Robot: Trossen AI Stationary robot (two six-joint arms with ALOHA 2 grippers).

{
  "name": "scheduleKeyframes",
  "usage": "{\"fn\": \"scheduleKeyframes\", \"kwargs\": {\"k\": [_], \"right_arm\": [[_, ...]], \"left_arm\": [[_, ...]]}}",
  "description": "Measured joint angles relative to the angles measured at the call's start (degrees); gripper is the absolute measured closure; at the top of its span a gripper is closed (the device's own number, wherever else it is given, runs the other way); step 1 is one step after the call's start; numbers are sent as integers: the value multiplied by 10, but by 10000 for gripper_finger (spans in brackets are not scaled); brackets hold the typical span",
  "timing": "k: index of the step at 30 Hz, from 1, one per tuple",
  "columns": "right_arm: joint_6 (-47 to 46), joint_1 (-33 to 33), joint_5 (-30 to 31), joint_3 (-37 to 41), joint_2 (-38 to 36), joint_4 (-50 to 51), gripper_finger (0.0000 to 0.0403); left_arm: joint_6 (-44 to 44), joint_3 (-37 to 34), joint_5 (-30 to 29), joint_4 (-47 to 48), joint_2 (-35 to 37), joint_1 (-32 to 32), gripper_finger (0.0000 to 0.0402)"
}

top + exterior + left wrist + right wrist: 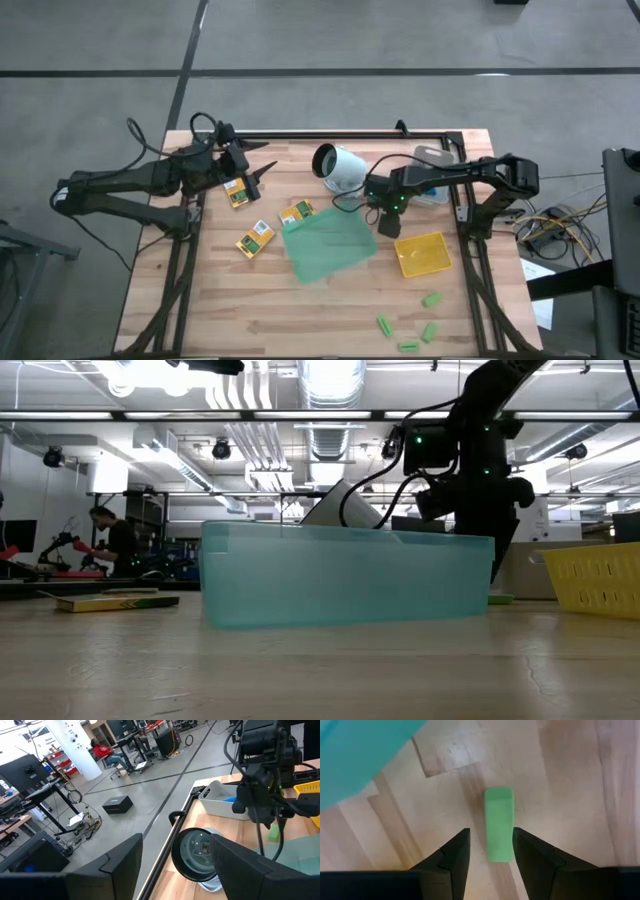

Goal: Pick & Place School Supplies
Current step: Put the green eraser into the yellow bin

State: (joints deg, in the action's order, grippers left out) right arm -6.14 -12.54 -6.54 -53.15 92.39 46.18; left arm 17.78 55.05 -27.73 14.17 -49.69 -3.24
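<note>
A light-green block (499,824) lies flat on the counter (560,780), between the green tray (325,247) and the yellow tray (422,254). The right hand (490,851) hangs directly above it, fingers open slightly wider than the block and straddling its near end without visible contact; it holds nothing. The step in hand appears to be the pick approach. The next move likely calls for a short descent, then closing across the block's narrow width. The left hand (262,176) waits near a packet (236,191) at the counter's far left, open and empty.
</note>
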Motion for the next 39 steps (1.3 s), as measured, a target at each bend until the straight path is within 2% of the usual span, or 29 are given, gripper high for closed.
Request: {"fn": "scheduleKeyframes", "kwargs": {"k": [4,17,32,39], "right_arm": [[2,10,21,0,0,-1,270],[12,15,21,1,25,-9,275],[15,15,20,1,26,-21,321],[7,16,18,3,26,-25,310]], "left_arm": [[0,0,0,0,0,0,165],[0,0,0,0,0,0,165],[0,0,0,0,0,0,165],[0,0,0,0,0,0,165]]}}
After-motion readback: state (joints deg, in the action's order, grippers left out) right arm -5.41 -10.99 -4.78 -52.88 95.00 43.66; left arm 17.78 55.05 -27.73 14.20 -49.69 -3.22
